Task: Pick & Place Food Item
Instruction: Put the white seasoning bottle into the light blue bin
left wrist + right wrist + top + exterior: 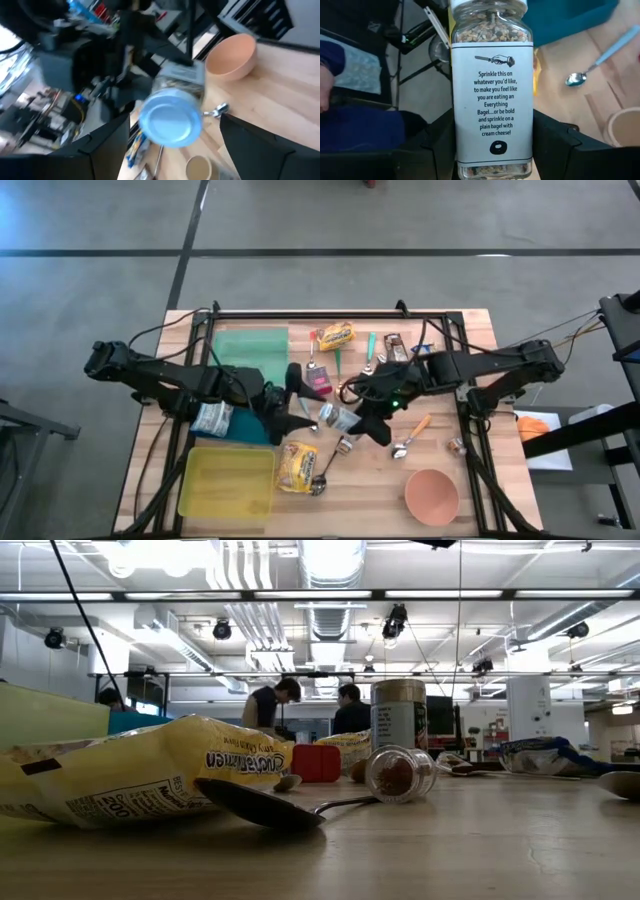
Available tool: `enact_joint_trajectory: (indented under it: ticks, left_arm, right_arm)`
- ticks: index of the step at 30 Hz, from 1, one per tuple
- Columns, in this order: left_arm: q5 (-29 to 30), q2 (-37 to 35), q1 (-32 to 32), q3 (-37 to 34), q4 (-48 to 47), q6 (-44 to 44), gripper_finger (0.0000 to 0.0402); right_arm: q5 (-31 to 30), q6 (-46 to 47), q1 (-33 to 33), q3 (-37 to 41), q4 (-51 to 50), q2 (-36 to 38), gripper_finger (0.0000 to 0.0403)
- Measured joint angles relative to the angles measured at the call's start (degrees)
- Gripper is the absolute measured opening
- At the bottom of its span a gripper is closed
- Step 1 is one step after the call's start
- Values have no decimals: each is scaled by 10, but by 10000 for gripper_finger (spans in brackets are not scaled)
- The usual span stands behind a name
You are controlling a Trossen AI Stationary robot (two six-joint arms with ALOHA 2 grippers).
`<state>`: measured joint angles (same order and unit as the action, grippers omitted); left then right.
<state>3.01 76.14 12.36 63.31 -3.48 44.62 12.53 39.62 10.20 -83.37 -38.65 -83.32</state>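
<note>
Seasoning jar (pixel 491 85) base cut off; left wrist view blurred, perhaps motion

On the white label of the seasoning jar (pixel 491 85), the words "Sprinkle this on whatever you'd like, to make you feel like you are eating an Everything Bagel....or be bold and sprinkle on a plain bagel with cream cheese!" were printed under a small drawn knife. On the yellow packet (pixel 130 780), "200" could be read; its larger lettering could not be made out with certainty.
</note>
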Motion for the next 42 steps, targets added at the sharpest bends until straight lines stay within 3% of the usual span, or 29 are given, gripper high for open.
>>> enact_joint_trajectory:
  ticks: [14,29,42]
  left_arm:
    - [-60,0,5,0,44,5,314]
    - [-111,1,9,0,68,-16,313]
    - [-117,2,8,0,67,-20,223]
  right_arm:
    - [103,2,-4,-6,64,-21,195]
    - [105,-4,-7,-5,80,-27,195]
    - [121,5,-7,-5,113,-27,195]
